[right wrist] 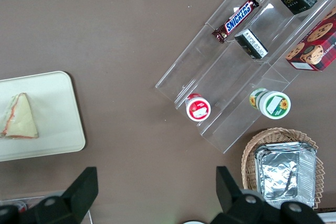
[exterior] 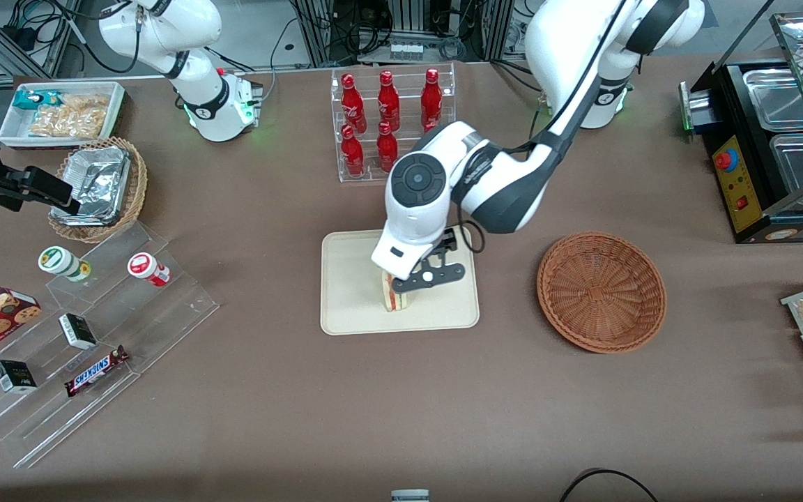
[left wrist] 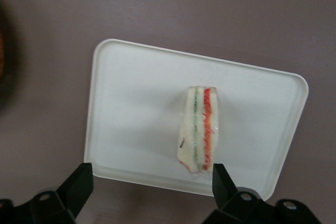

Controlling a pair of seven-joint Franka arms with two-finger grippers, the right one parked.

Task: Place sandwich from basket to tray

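The sandwich (exterior: pixel 395 300) lies on the cream tray (exterior: pixel 353 279), its red, orange and green layers showing in the left wrist view (left wrist: pixel 198 129). My left gripper (exterior: pixel 421 277) hangs well above it, over the part of the tray farther from the front camera. In the left wrist view the gripper (left wrist: pixel 151 174) is open and empty, with the fingers (left wrist: pixel 79 182) spread wide, and the sandwich's end lies well below the fingertips without being gripped. The reddish-brown wicker basket (exterior: pixel 601 291) stands empty beside the tray, toward the working arm's end. The right wrist view shows the sandwich (right wrist: pixel 20 116) flat on the tray (right wrist: pixel 60 129).
A clear rack of red bottles (exterior: pixel 389 118) stands farther from the front camera than the tray. A clear stepped display (exterior: pixel 88 335) with snacks, a tan basket with a foil container (exterior: pixel 98 188) and a white snack bin (exterior: pixel 60 111) lie toward the parked arm's end. A black appliance (exterior: pixel 771 153) stands toward the working arm's end.
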